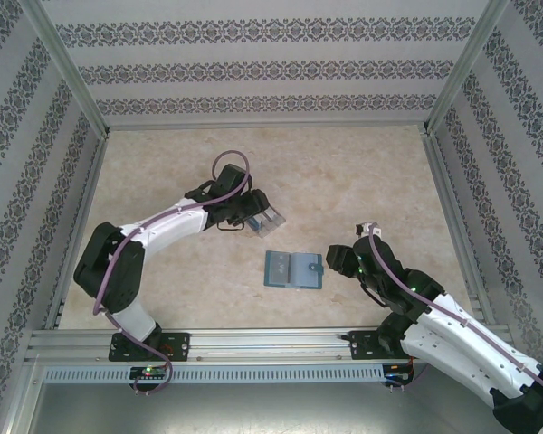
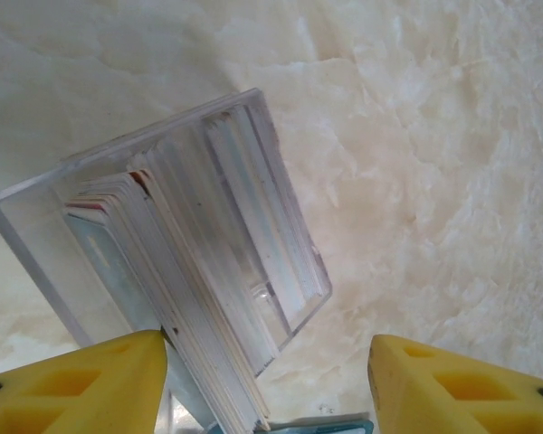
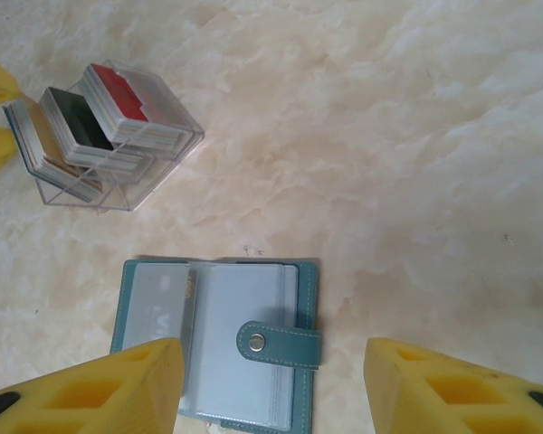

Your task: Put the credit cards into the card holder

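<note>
The credit cards [image 3: 100, 122] stand on edge in stacks inside a clear plastic box [image 3: 140, 185]; red, dark green and pale faces show. In the left wrist view the card stack [image 2: 195, 298] leans against my left finger [image 2: 81, 389], while the other finger [image 2: 462, 384] is well apart from it. My left gripper [image 2: 267, 398] is open at the box [image 1: 270, 220]. The teal card holder [image 3: 213, 353] lies open on the table with its snap tab [image 3: 281, 342] across clear sleeves and a grey card [image 3: 154, 303] in one. My right gripper [image 3: 271, 389] hovers open just to the right of it.
The marble-patterned table [image 1: 362, 172] is walled by patterned panels and metal frame posts [image 1: 443, 194]. The card holder [image 1: 292, 269] lies between the two grippers, just in front of the box. The left arm [image 1: 154, 235] reaches across from the left side.
</note>
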You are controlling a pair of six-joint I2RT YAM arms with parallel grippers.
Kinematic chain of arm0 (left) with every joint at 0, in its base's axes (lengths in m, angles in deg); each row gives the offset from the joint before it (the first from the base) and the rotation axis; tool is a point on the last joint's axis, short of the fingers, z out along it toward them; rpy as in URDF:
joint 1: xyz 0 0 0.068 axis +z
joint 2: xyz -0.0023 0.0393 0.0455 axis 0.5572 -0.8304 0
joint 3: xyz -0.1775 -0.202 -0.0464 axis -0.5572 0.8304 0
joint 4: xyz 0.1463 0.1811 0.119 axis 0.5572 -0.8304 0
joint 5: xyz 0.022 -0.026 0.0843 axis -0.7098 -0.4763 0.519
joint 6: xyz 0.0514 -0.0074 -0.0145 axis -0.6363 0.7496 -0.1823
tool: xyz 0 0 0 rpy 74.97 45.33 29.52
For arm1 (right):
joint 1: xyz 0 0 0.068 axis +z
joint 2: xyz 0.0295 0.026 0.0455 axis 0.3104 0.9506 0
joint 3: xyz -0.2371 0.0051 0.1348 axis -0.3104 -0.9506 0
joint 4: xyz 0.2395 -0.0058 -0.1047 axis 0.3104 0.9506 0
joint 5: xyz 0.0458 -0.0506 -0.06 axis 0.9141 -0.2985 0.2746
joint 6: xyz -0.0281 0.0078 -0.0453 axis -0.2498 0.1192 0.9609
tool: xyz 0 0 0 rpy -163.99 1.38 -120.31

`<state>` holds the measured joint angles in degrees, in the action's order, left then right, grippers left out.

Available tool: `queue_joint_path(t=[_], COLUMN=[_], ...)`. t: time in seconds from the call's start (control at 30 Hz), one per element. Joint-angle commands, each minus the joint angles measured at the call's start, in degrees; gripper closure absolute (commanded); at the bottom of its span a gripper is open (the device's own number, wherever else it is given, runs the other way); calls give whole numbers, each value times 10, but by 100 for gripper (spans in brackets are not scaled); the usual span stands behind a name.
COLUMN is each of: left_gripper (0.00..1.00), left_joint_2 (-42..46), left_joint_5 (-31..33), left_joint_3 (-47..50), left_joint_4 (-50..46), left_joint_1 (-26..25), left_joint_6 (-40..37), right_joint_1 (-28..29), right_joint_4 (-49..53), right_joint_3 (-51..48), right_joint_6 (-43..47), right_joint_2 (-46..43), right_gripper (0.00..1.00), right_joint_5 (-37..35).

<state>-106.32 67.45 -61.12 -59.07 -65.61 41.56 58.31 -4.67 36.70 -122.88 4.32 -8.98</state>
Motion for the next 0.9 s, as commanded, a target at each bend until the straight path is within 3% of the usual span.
queue_joint_path(t=[0.0, 0.1, 0.33, 0.6, 0.87], left_gripper=[41, 42, 59, 61, 77], left_joint_2=[-30, -38, -17, 1, 7], left_joint_5=[-19, -22, -7, -6, -13], left_joint_3=[-21, -28, -29, -28, -29], left_joint_4=[27, 20, 7, 12, 12], left_joint_1=[2, 1, 1, 2, 1], left_joint_6=[4, 0, -19, -30, -38], right_joint_1=[-6, -9, -11, -13, -16], right_joint_4=[8, 8, 5, 2, 3], right_joint_3=[-5, -5, -7, -6, -11], right_joint_6=[4, 1, -2, 3, 3], right_joint_2=[-1, -3, -6, -4, -6], right_gripper=[44, 44, 44, 44, 44], right_joint_5=[6, 12, 14, 14, 14])
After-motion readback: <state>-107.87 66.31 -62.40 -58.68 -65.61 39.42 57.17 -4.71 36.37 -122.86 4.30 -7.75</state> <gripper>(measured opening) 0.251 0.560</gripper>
